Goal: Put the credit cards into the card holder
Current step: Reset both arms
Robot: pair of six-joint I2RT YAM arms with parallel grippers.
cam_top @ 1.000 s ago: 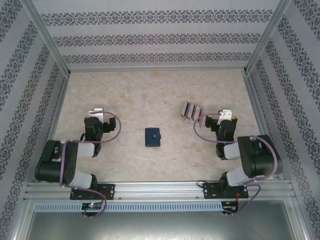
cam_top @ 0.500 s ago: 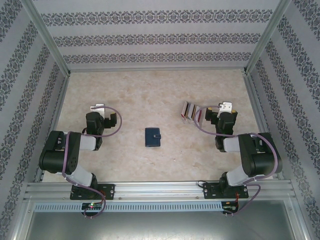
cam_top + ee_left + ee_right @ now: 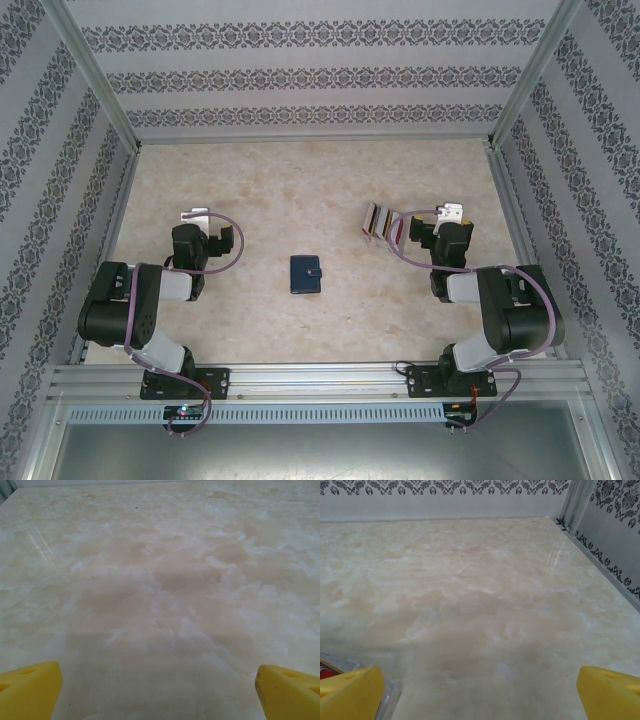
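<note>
Arms were only shifted fwd, so nothing's been started imo: left pincer & right pincer are spread w/ nothing held, credit cards are parked in the clear rack beside the right one, card holder is left folded mid the table.

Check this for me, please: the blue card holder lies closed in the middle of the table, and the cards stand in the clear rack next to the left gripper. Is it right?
Not quite. The clear rack with the cards stands next to the right gripper, not the left gripper, as the top external view shows. The blue card holder does lie closed in the middle of the table.
</note>
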